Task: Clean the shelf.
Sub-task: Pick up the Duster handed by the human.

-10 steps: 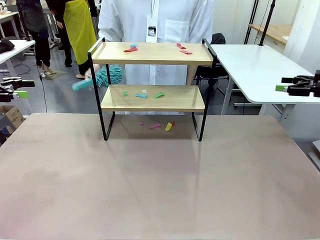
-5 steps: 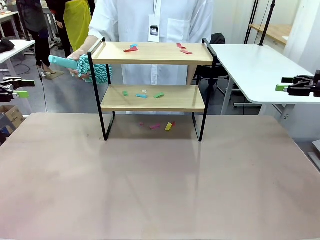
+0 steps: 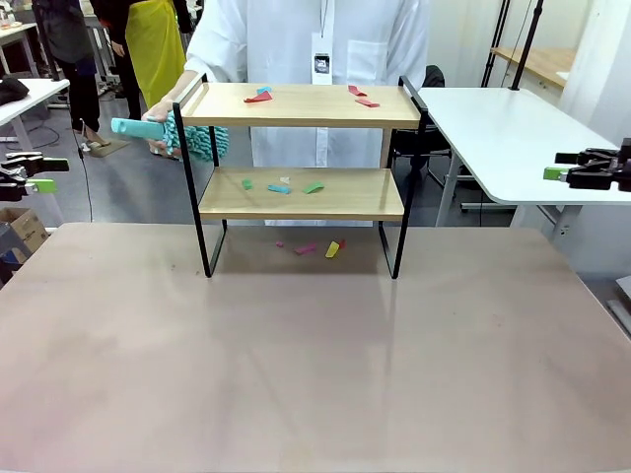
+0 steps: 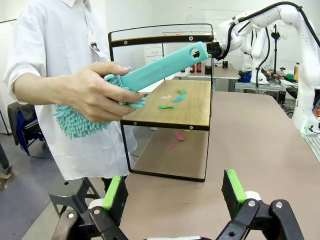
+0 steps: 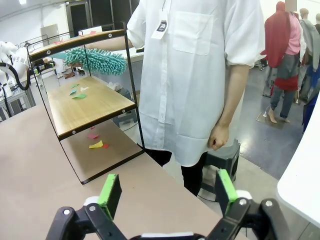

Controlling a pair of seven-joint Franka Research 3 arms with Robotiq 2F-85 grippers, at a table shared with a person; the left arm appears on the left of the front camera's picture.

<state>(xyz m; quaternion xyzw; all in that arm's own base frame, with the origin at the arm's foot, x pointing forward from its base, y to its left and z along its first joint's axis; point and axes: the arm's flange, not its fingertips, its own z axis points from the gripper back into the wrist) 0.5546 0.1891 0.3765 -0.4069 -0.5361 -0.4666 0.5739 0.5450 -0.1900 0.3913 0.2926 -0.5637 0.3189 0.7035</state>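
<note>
Teal duster gripped in person's raised hand beside shelf, left pincer and right pincer both wide

Readable text: none.
Badge: white card with a dark patch, hanging on the person's shirt; its print is too small to read.
Bottles: on a far table in the left wrist view; labels too small to read.

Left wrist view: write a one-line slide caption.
A person's hand holds a teal duster beside the scrap-strewn shelf, in front of the open left gripper.
</note>
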